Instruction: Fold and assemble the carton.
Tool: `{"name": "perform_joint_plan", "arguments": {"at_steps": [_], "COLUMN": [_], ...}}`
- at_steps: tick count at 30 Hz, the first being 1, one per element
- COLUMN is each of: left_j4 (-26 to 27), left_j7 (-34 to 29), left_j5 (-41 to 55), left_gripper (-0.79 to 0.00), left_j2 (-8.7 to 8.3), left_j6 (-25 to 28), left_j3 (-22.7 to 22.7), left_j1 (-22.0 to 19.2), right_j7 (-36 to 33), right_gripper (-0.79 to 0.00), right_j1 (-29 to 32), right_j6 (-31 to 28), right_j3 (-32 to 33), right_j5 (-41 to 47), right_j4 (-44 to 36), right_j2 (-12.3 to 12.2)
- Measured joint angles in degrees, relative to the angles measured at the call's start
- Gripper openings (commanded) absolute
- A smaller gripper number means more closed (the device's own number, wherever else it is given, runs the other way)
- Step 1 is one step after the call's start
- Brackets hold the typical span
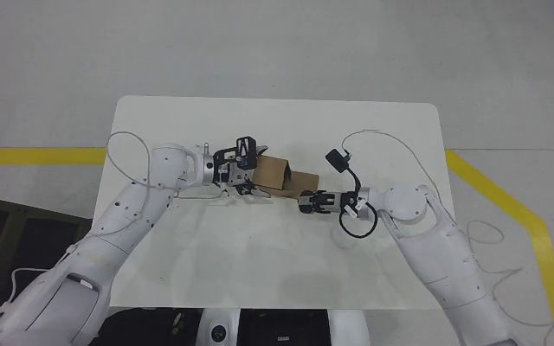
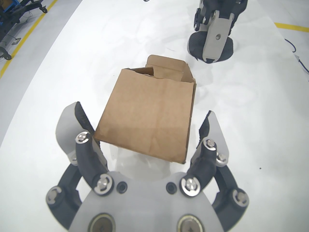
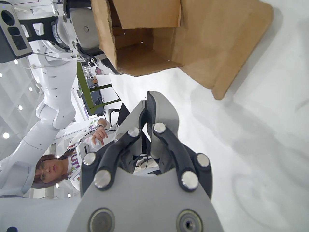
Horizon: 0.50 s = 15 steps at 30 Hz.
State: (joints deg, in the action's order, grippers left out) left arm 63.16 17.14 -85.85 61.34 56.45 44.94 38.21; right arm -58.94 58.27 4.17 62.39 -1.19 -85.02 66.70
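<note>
Brown carton centred on white table; we see left gripper spread wide around one end, right gripper closed, empty, near open end. Yellow-lined floor.

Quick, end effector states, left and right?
Left end effector: open, astride one end of the carton.
Right end effector: closed, holding nothing.

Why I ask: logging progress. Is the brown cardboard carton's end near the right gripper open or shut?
Open: the brown cardboard carton shows its hollow inside, one flap spread outward.
</note>
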Motion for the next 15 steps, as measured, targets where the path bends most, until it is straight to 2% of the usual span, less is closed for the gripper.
{"name": "perform_joint_plan", "arguments": {"at_steps": [5, 15], "left_j4": [-0.4, 0.2], "left_j7": [0.9, 0.5], "left_j5": [-0.2, -0.1], "left_gripper": [0.000, 0.000], "left_j2": [0.04, -0.17], "left_j6": [0.1, -0.1], "left_j3": [0.2, 1.2], "left_j1": [0.1, 1.3], "right_j7": [3.9, 7.0], "right_gripper": [-0.785, -0.785], "right_j1": [-3.6, -8.7], "right_j6": [-2.9, -7.2], "right_j3": [-3.1, -7.5], "right_j5": [0.8, 3.8], "right_j4": [4.2, 10.9], "right_j2": [1.2, 3.2]}}
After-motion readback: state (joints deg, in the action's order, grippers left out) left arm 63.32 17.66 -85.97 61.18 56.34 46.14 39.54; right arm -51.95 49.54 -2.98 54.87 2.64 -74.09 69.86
